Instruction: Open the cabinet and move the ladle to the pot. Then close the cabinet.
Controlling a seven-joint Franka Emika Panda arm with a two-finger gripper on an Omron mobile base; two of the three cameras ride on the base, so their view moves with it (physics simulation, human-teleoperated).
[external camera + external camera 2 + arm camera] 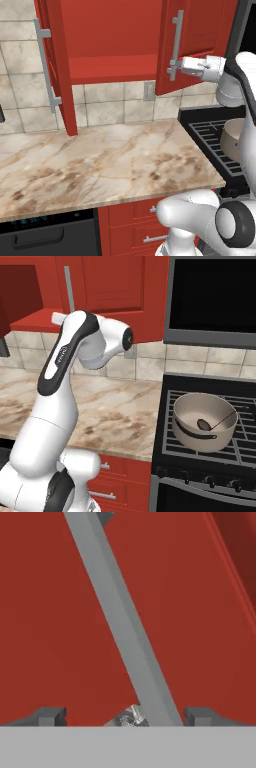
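Note:
The red cabinet (112,35) stands open, its left door (57,70) swung wide and its right door (195,35) partly open. My gripper (173,66) is at the lower end of the right door's silver bar handle (176,40). In the hand view the handle (122,622) runs slantwise between my fingertips (47,716), and the gripper (125,717) is open with gaps on both sides of the bar. The beige pot (205,421) sits on the stove with the ladle (216,422) lying inside it. The pot's rim (235,135) also shows behind my arm.
A marble counter (100,160) runs below the cabinet, with red drawers (135,225) under it. The black stove (210,456) is to the right, a dark microwave (215,296) above it. The cabinet shelf (115,67) looks bare.

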